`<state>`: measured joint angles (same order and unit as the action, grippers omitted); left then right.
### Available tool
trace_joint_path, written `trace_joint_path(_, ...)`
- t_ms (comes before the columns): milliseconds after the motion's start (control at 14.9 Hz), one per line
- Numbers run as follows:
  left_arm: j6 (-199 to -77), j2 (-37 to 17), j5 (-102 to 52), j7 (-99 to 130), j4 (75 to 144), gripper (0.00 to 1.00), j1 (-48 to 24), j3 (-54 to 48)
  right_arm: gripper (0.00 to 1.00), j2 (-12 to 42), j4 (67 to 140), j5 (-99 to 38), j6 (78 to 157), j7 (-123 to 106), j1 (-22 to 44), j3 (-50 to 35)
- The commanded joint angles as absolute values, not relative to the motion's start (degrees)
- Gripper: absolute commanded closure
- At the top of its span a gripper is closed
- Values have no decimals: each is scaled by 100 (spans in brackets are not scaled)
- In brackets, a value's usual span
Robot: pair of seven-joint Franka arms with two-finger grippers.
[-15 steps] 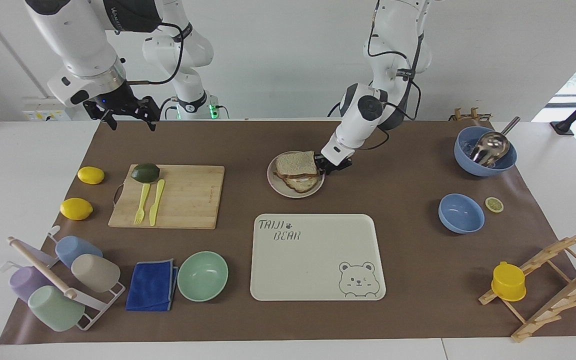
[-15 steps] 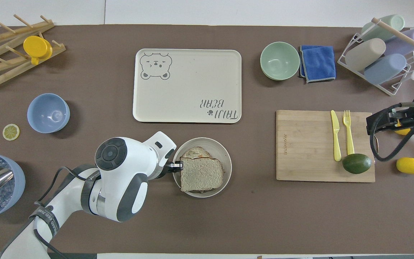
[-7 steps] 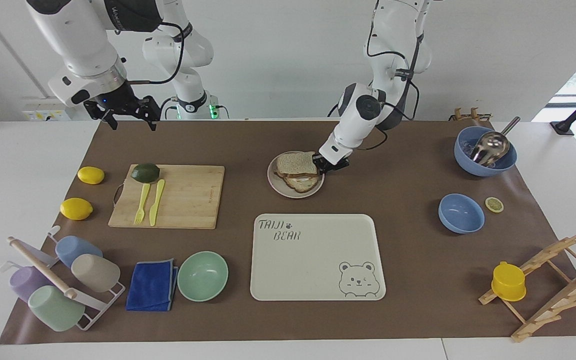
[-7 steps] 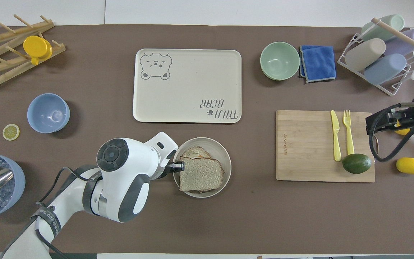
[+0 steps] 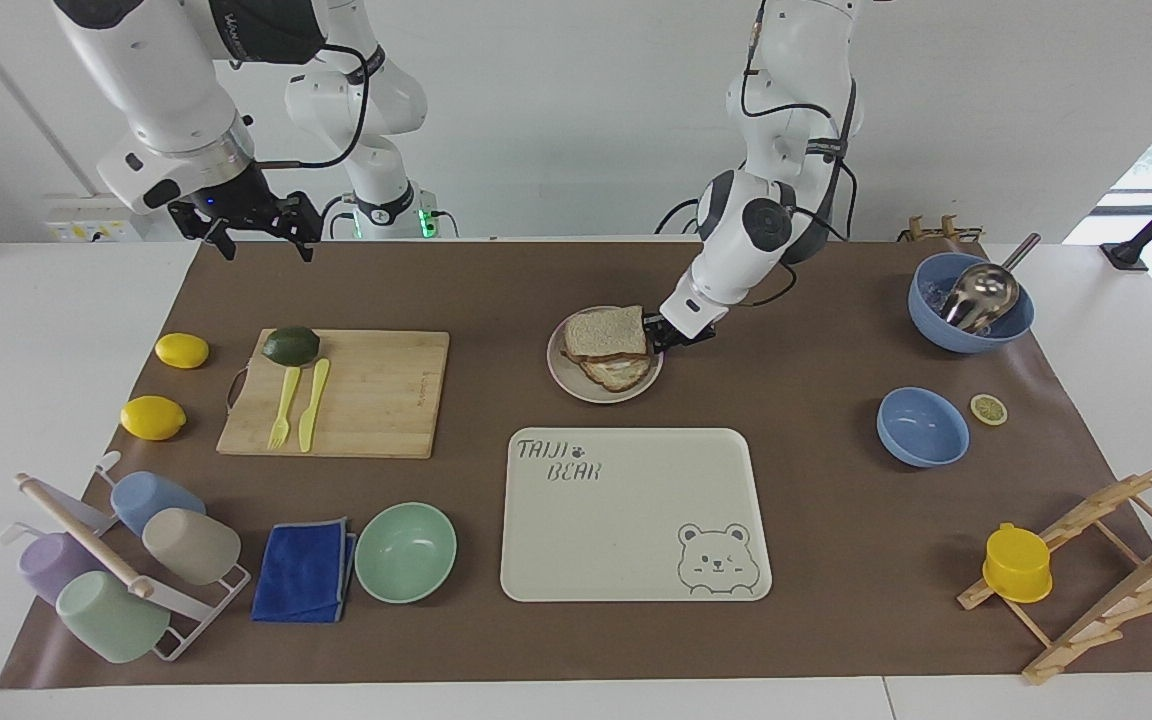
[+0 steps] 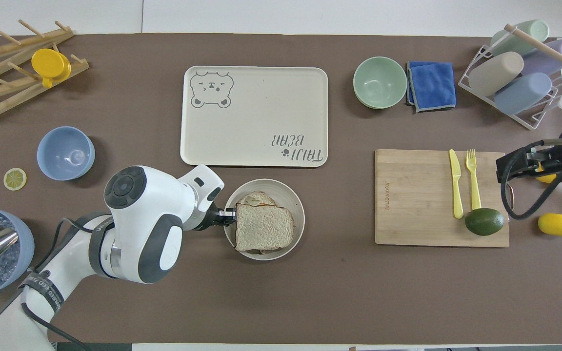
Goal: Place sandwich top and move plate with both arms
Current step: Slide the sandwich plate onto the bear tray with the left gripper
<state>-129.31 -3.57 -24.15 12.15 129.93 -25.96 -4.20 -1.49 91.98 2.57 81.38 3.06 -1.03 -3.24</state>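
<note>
The sandwich top [image 5: 606,330] lies on an egg toast slice [image 5: 621,372] on the plate [image 5: 576,385], which is nearer to the robots than the bear tray. In the overhead view the bread [image 6: 264,226] covers most of the toast [image 6: 256,198] on the plate [image 6: 296,214]. My left gripper [image 5: 654,333] is shut on the plate's rim at the side toward the left arm's end; it also shows in the overhead view [image 6: 230,215]. My right gripper [image 5: 262,243] is open and empty, waiting in the air over the mat's edge near the cutting board [image 5: 376,395].
The cream bear tray [image 5: 636,515] lies just past the plate, farther from the robots. An avocado [image 5: 290,345], plastic fork and knife are on the cutting board. A mint bowl [image 5: 405,551], two blue bowls [image 5: 922,427], lemons and racks stand around the mat's edges.
My left gripper has moved the plate with the sandwich a little toward the left arm's end and slightly away from the robots. The right arm has not moved.
</note>
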Motion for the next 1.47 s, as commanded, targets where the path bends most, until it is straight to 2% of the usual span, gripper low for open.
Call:
trace_joint_path(0,-12166,-378,-2575,1011,12421,100,-2339,-396,0,-237,9264,105,8183,149,-141,-334)
trace_joint_path(201,-11927,-518,-2575,757,11885,100,-2023,-387,0,-237,9264,105,8174,149,-132,-334)
trace_joint_path(468,-11760,-1062,-2575,756,10927,100,-1732,-378,0,-237,9264,114,8174,149,-132,-343)
trace_joint_path(803,-11566,-2413,-2549,809,9232,100,-1643,-352,0,-237,9264,114,8174,149,-132,-343)
trace_joint_path(1070,-11671,-3276,-2505,844,8291,100,-1626,-351,0,-237,9264,105,8174,149,-132,-351)
trace_joint_path(1405,-12313,-3419,-2286,826,8366,100,-1661,-343,0,-237,9264,106,8174,149,-132,-343)
